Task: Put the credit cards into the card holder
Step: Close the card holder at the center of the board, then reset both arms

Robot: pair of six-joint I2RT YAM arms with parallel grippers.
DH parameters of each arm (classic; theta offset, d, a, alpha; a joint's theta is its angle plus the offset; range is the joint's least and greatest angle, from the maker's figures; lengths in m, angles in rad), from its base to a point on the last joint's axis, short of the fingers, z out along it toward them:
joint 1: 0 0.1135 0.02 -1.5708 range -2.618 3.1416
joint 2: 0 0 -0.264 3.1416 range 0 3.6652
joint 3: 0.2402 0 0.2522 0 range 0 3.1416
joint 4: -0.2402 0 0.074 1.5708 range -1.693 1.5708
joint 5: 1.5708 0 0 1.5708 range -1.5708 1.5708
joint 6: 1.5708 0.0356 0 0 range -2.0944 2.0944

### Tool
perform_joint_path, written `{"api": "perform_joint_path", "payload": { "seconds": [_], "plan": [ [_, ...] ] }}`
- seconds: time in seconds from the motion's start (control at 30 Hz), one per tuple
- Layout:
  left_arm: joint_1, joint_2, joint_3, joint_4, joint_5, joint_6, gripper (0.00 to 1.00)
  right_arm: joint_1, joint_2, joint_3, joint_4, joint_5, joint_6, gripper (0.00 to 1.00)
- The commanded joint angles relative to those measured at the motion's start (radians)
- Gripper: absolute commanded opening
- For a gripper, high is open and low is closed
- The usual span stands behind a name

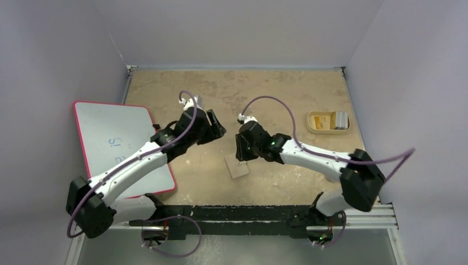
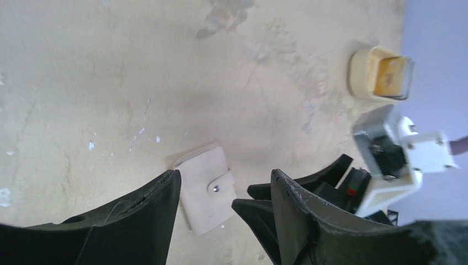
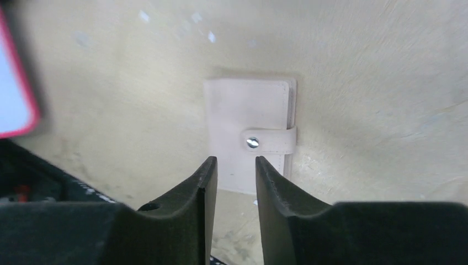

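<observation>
Left gripper (image 2: pixel 224 176) hangs with jaws wide apart and empty, at about 11 o'clock from the card holder (image 1: pixel 237 165). Right gripper (image 3: pixel 234 163) hovers by the holder's 12 o'clock edge, jaws parted by a narrow gap, gripping nothing. The holder lies flat and snapped shut, with bare table (image 1: pixel 287 94) all round it. Both forearms reach inward, wrists pitched down. The credit cards (image 1: pixel 342 119) sit in a tan tray (image 1: pixel 312 122) at 2 o'clock, near the right edge. A red-rimmed whiteboard (image 1: pixel 118 146) overhangs the left edge at 9 o'clock.

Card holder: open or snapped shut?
Shut. The card holder lies folded flat, its strap crossing the cover to the snap button; no lining shows.
</observation>
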Motion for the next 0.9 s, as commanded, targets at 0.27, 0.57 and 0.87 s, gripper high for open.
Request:
{"api": "perform_joint_path", "payload": {
  "seconds": [0.27,0.57,0.87],
  "plan": [
    [0.005,-0.279,0.333,-0.32,-0.184,0.276,0.66,0.005,-0.41,0.203,-0.114,0.218,0.005,0.95],
    [0.005,-0.415,0.293,-0.329,-0.185,0.259,0.68,0.005,-0.62,0.107,-0.041,0.244,0.031,0.99],
    [0.005,-0.447,0.236,-0.308,-0.141,0.248,0.7,0.005,-0.691,0.081,-0.027,0.301,0.056,0.99]
  ]
}}
